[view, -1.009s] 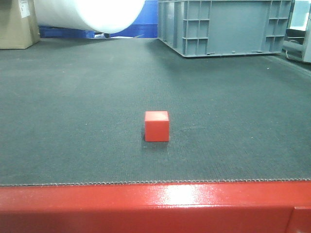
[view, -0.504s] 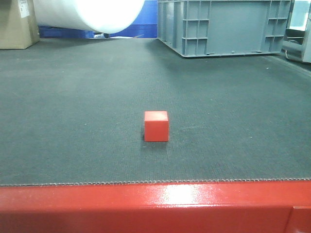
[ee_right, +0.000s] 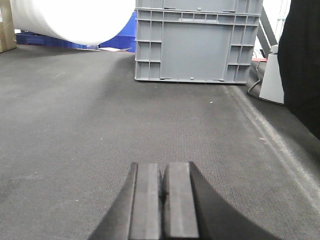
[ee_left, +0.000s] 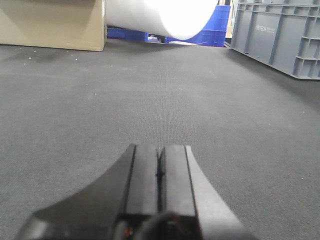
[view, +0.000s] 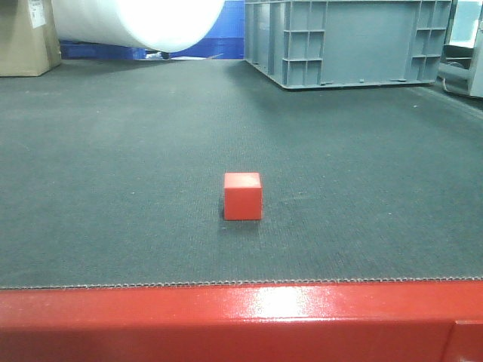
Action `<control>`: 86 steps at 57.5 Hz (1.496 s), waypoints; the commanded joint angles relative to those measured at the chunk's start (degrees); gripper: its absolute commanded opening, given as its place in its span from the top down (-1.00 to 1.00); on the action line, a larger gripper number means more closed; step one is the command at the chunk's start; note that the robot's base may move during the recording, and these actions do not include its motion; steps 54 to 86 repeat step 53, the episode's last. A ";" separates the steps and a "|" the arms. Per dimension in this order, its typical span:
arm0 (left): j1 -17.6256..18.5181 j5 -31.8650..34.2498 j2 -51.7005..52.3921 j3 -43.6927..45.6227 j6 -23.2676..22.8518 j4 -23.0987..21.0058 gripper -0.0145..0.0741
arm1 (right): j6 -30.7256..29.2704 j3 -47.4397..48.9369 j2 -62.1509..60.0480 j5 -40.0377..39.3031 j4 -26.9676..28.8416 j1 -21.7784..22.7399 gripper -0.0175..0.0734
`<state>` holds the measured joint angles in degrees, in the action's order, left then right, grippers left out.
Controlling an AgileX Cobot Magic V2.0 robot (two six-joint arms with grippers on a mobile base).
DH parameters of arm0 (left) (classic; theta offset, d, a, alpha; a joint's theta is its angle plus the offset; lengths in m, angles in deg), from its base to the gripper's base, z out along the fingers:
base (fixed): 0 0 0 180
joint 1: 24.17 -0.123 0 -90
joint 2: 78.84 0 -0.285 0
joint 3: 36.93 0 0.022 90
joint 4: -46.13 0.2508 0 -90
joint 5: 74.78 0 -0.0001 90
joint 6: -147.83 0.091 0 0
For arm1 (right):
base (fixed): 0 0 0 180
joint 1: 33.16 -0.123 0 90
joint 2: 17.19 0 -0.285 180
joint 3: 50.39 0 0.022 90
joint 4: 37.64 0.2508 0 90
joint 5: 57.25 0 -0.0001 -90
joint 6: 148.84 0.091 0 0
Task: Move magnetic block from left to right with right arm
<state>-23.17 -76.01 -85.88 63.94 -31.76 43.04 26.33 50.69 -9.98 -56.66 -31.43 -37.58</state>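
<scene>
On the dark counter (view: 113, 188) I see the magnetic block (view: 243, 196) sitting flat, one face toward me, no long axis, both the left pincer (ee_left: 159, 172) and the right pincer (ee_right: 161, 192) pressed together.

Lighting's pretty even and bright overall. The big white roll (view: 139, 23) is very bright in all three views, with some shading toward its edges. There's a shiny glare patch on the red table edge (view: 283, 302). The red cube (view: 243, 196) throws only a faint shadow on its left. Wrist views go soft up close, with the dark fingers (ee_left: 145, 185) slightly blurry.
</scene>
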 commanded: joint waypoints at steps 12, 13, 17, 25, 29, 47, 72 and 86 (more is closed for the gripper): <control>-0.07 4.49 0.56 -0.38 -0.41 -0.15 0.96 | -0.42 -0.06 -1.23 -4.62 0.10 0.45 0.58; -0.07 4.49 0.56 -0.38 -0.41 -0.15 0.96 | -0.42 -0.06 -1.23 -4.62 0.10 0.45 0.58; -0.07 4.49 0.56 -0.38 -0.41 -0.15 0.96 | -0.42 -0.06 -1.23 -4.62 0.10 0.45 0.58; -0.07 4.49 0.56 -0.38 -0.41 -0.15 0.96 | -0.42 -0.06 -1.23 -4.62 0.10 0.45 0.58; -0.07 4.49 0.56 -0.38 -0.41 -0.15 0.96 | -0.42 -0.06 -1.23 -4.62 0.10 0.45 0.58; -0.07 4.49 0.56 -0.38 -0.41 -0.15 0.96 | -0.42 -0.06 -1.23 -4.62 0.10 0.45 0.58; -0.07 4.49 0.56 -0.38 -0.41 -0.15 0.96 | -0.42 -0.06 -1.23 -4.62 0.10 0.45 0.58; -0.07 4.49 0.56 -0.38 -0.41 -0.15 0.96 | -0.42 -0.06 -1.23 -4.62 0.10 0.45 0.58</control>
